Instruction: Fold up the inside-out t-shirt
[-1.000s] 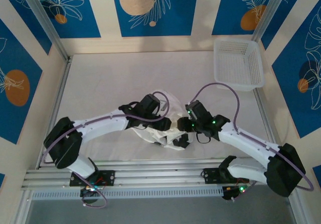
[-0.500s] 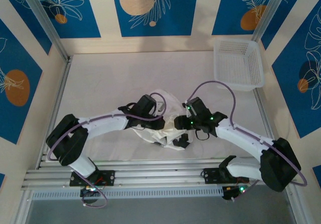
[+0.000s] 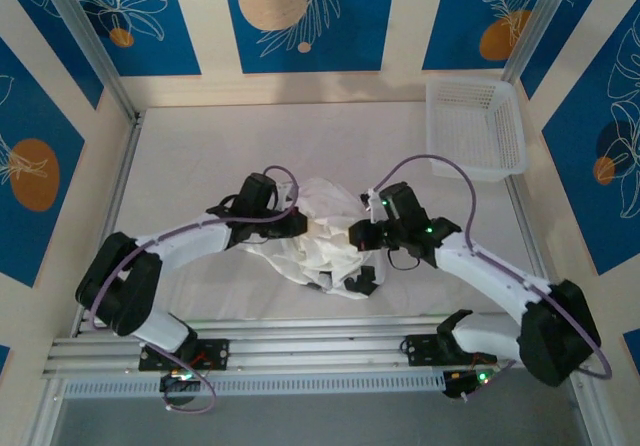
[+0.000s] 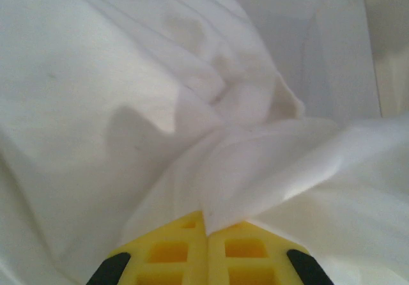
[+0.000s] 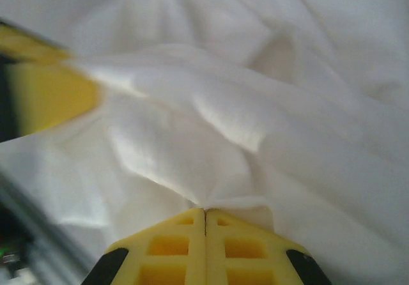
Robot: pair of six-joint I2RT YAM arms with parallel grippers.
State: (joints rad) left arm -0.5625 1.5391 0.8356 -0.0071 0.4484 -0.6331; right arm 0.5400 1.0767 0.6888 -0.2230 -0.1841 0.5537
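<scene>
While both arms are angling inward from the near edge of the table, elbows bowing outward, the left gripper and right gripper are facing each other across the crumpled white t-shirt at mid-table. Each pair of jaws is pinching a fold of its cloth, closed tight.

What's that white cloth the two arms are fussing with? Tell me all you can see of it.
The t-shirt is thin white cloth, crumpled in a loose, wrinkled heap on the table, toward its near side. The left gripper and the right gripper are each shut on a fold of it.
</scene>
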